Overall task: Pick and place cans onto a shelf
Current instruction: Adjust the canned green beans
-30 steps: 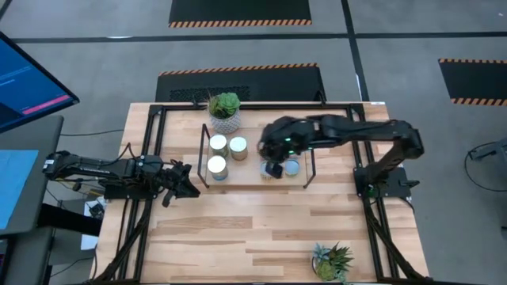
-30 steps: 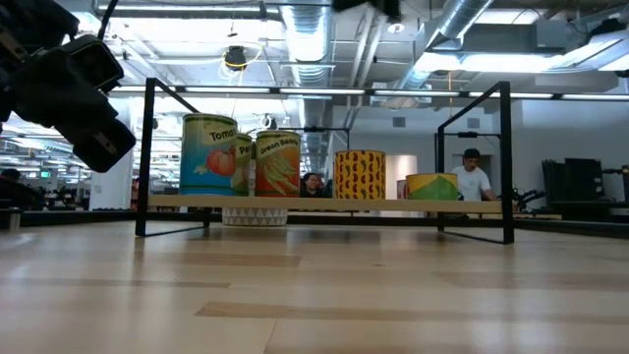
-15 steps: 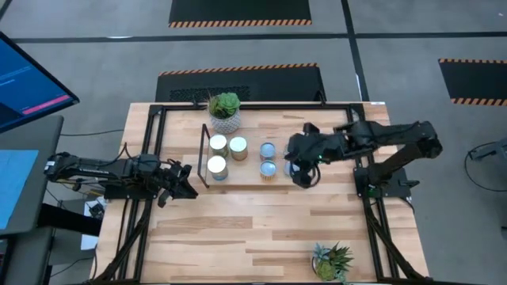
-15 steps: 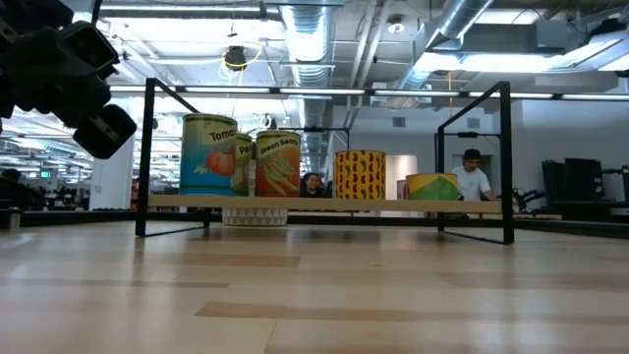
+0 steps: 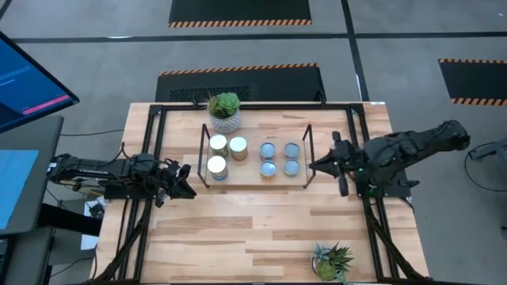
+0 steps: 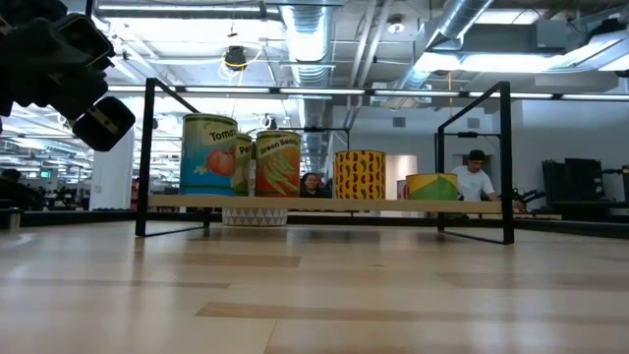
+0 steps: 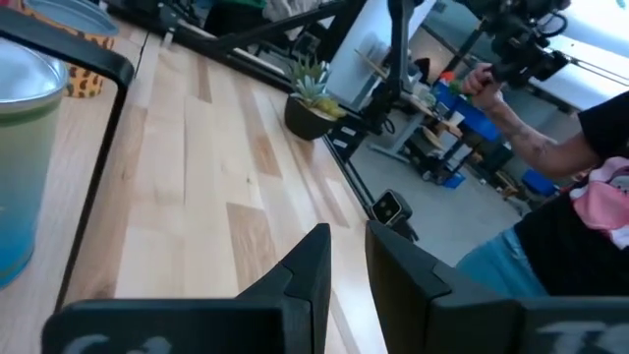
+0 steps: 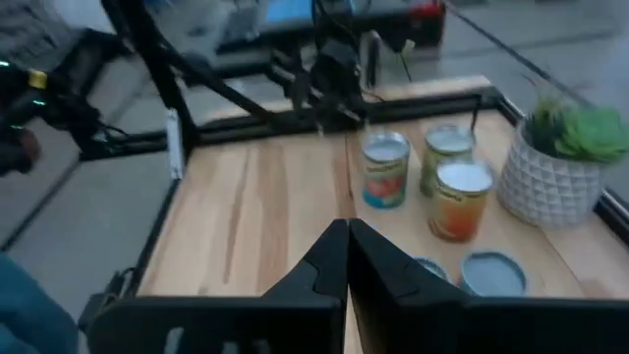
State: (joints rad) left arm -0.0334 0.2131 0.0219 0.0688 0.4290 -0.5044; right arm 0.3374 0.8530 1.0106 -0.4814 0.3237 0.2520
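Note:
Several cans stand on the shelf [image 5: 252, 176]: three white-topped ones [image 5: 218, 144] at its left, blue-grey-topped ones [image 5: 268, 150] at its right. In the low view their labels [image 6: 208, 154] show above the shelf board [image 6: 324, 204]. My right gripper [image 5: 315, 165] is shut and empty just right of the shelf's right wire frame, pointing at it; its wrist view [image 8: 346, 236] looks over the cans. My left gripper [image 5: 184, 182] hangs left of the shelf, above the table, its fingers [image 7: 319, 258] a narrow gap apart and empty.
A white patterned pot with a succulent [image 5: 225, 111] stands behind the shelf. A spiky potted plant [image 5: 331, 261] stands at the table's near right. Bare wood lies in front of the shelf. A person [image 6: 474, 177] shows in the room, and another's arm [image 7: 550, 157] shows off the table.
My right gripper has drawn back from over the shelf's right cans toward the table's right edge, past the right wire frame; the cans stay standing on the shelf. My left gripper has risen a little.

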